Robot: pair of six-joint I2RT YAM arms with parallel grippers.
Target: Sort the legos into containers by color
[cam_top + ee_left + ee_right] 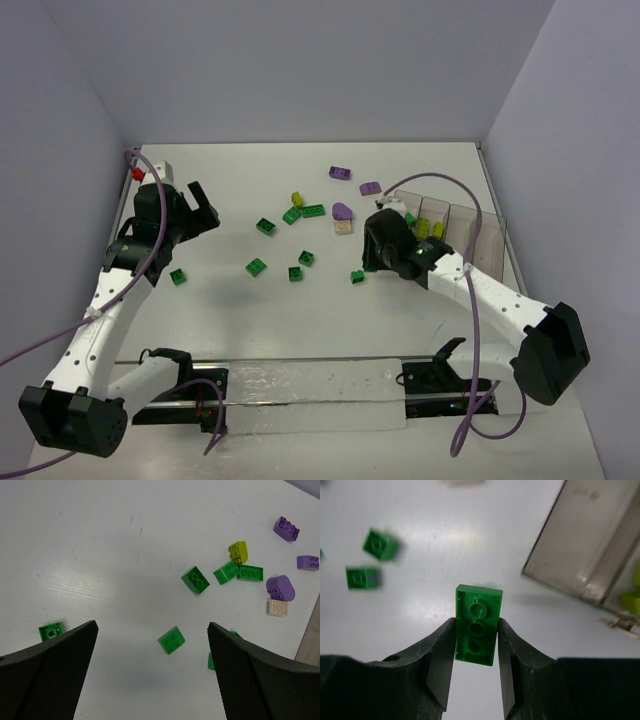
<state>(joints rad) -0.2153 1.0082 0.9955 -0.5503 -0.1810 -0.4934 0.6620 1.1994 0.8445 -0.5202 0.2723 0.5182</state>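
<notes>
- a dark green rectangular plastic lego brick (477,625) is pinched by its long sides between the two black fingers of the right gripper (476,632). its hollow underside faces the wrist camera. it looks lifted clear of the white table (420,610), though the overhead view hides it behind the wrist.
- the row of smoky-transparent rectangular plastic bins (580,545) lies just up and to the right of the brick, near but not yet beneath it.
- from above, yellow-green pieces (423,228) sit in the middle bins. a green piece (410,218) seems to lie in the bin at the left end, so that bin is likely the target.
- to do this well: keep the pinch firm, carry the brick level over the bin's near wall, centre it above the opening, then let go low so it cannot bounce out.
- risk: the fingers hold only the near half, so the brick could pivot.
- loose green bricks (256,266), purple bricks (340,173) and one tan brick (343,226) lie scattered on the table.
- the left gripper (150,630) hangs spread wide and empty over the table's left part, well apart.
</notes>
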